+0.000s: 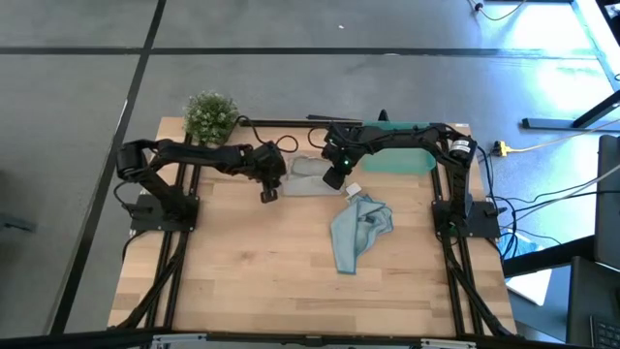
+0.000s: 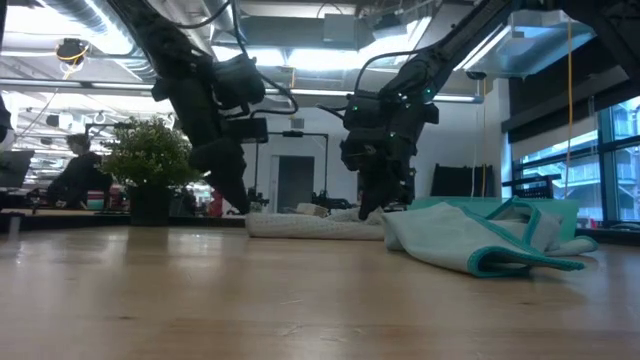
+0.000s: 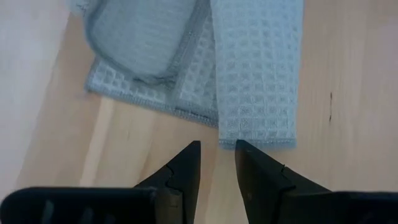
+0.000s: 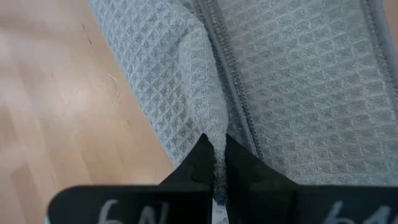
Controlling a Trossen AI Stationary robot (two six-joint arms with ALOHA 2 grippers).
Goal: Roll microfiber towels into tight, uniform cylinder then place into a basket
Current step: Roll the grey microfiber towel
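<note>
Lying folded near the worktop's far edge, the grey-blue towel (image 1: 312, 176) looked light and floppy, best taken at its hem, where the right pincer (image 4: 214, 163) pinched a fold while the left pincer (image 3: 217, 163) hovered open.

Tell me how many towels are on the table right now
2. The grey-blue towel lies folded at the table's far side between both grippers, beside the basket. The light blue towel lies crumpled nearer the middle. None seems hidden.
</note>
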